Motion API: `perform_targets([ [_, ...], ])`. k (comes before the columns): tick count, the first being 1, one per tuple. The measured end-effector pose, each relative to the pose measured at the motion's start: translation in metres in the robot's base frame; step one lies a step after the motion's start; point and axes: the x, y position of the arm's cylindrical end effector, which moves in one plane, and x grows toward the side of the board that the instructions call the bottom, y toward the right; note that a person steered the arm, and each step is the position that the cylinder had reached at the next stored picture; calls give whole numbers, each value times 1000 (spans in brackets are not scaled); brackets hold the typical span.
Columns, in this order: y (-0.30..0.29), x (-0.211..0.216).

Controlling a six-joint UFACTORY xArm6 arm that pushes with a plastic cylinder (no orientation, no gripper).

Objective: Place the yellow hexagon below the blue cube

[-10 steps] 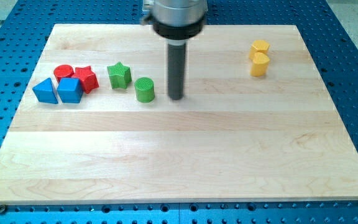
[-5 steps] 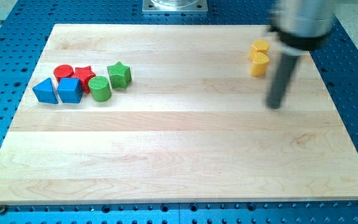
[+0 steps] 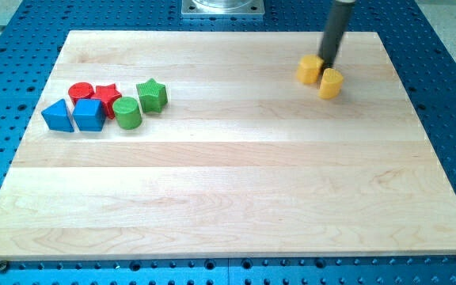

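The yellow hexagon (image 3: 309, 69) lies at the view's upper right on the wooden board (image 3: 228, 198). My tip (image 3: 328, 65) is down right against the hexagon's right side, just above a yellow heart (image 3: 331, 82). The blue cube (image 3: 89, 115) sits far off at the view's left, in a cluster of blocks.
Around the blue cube are a blue triangle (image 3: 57, 115) on its left, a red cylinder (image 3: 81, 92) and a red star (image 3: 108, 99) above it, a green cylinder (image 3: 127, 113) on its right and a green star (image 3: 152, 94) further right.
The green cylinder was pushed left into the cluster. My tip then crossed to the yellow blocks, and the yellow hexagon has shifted left and slightly down, off the yellow heart.
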Motion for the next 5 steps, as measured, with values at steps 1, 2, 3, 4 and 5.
perform_targets([
  [1, -54, 32],
  [2, -97, 38],
  [3, -158, 62],
  [4, -188, 89],
  [5, -155, 94],
])
